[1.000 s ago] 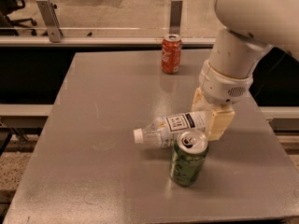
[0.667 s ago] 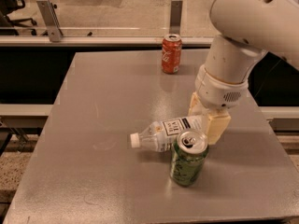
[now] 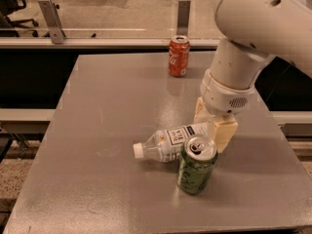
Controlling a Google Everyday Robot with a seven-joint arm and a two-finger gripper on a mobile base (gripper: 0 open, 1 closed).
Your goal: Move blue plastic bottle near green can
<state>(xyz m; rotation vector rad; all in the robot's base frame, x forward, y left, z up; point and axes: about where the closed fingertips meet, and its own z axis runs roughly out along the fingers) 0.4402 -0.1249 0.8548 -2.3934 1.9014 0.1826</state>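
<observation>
The blue plastic bottle lies on its side on the grey table, white cap pointing left. Its body touches or nearly touches the upright green can, which stands just in front of it with its silver top and pull tab showing. My gripper hangs from the white arm at the bottle's right end, low over the table. Its cream fingers sit on either side of the bottle's base and are opening. The can hides part of the bottle's lower side.
A red cola can stands upright at the back of the table. A glass barrier with metal posts runs behind the table's far edge. The table's right edge is close to the arm.
The gripper and the bottle have shifted slightly left and toward the front, bringing the bottle closer against the green can. Both cans have stayed put.
</observation>
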